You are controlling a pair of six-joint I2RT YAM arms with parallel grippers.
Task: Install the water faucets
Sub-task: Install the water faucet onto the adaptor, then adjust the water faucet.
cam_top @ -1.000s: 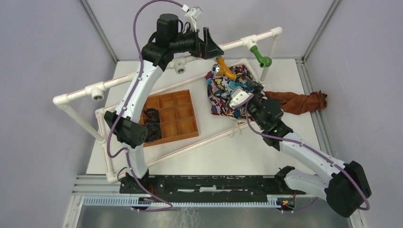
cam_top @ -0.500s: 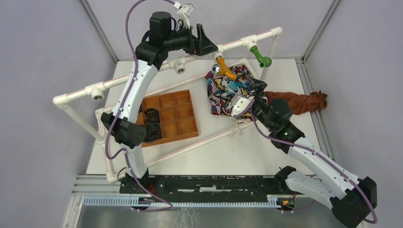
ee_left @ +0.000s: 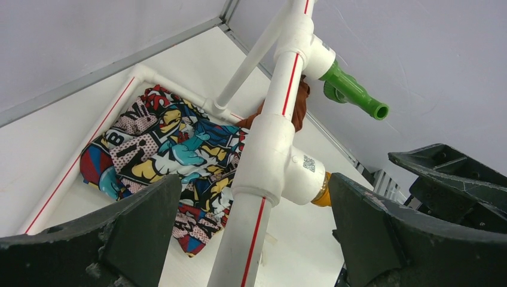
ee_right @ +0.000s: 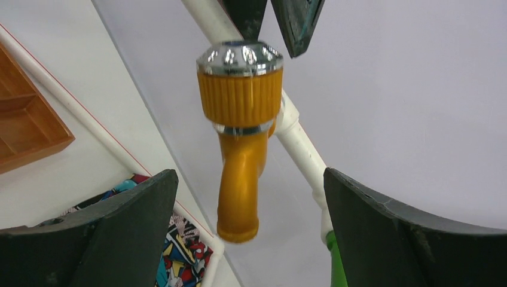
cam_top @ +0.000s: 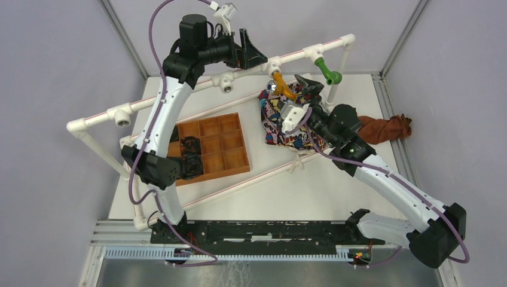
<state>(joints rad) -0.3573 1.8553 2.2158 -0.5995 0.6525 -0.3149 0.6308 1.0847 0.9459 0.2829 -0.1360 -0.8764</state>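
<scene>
Right arm has swung up off the comic-print cloth (cam_top: 278,119) toward the pipe rail (cam_top: 179,94); left arm has slid slightly left along the rail. Right gripper (cam_top: 309,89) now sits just beside the orange faucet (ee_right: 239,149), jaws released and spread wide. In the right wrist view the faucet hangs between them with clear gaps on both sides, knob up, spout down. Left gripper (cam_top: 251,54) is up at the rail, jaws also released wide and straddling the pipe at a T-fitting (ee_left: 281,167), no contact visible. Orange faucet is seated in that fitting. Green faucet (ee_left: 353,95) is seated in the next fitting toward the rail's right end, spout angled down. Two more fittings further left show open sockets. Brown cloth (cam_top: 385,127) lies right of the comic cloth, orange tray (cam_top: 218,149) on the surface (cam_top: 299,191) under the left arm.
</scene>
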